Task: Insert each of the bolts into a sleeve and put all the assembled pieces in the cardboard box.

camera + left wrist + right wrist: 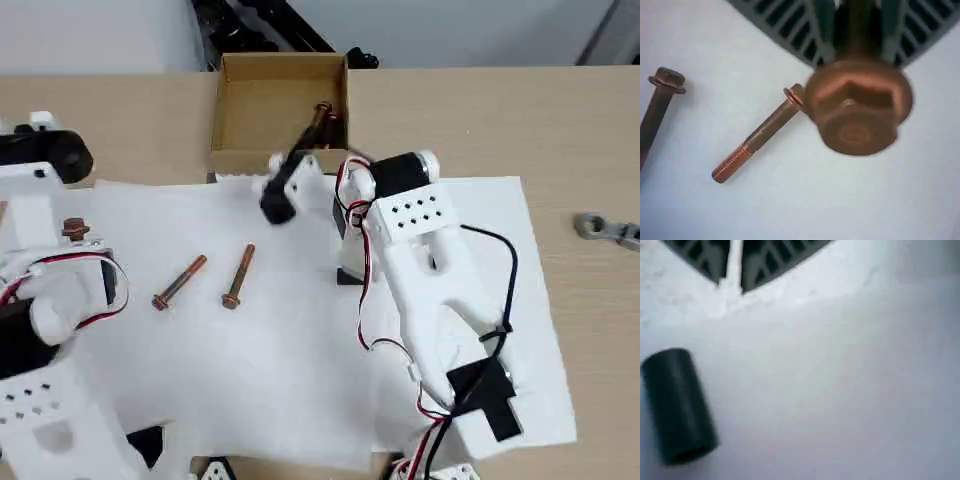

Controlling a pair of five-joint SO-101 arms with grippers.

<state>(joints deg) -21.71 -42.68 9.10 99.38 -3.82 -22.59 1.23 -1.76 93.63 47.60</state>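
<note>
My left gripper [76, 238] [858, 35] is shut on a copper bolt [75, 228] [858, 107], held upright over the left edge of the white sheet with its head facing the wrist camera. Two more bolts [180, 282] [238, 275] lie side by side on the sheet; the left wrist view shows them beyond the held one [757, 135] [660, 107]. The cardboard box [235, 100] stands at the back with two assembled pieces [320, 122] inside. My right gripper [290, 182] [735, 270] is shut and empty just in front of the box. A black sleeve [680, 407] lies on the sheet near it.
The white sheet [300, 360] covers the middle of the wooden table [560, 120]. A metal wrench-like tool [600, 228] lies on the bare wood at the right edge. The right arm's body [430, 280] stretches over the sheet's right half.
</note>
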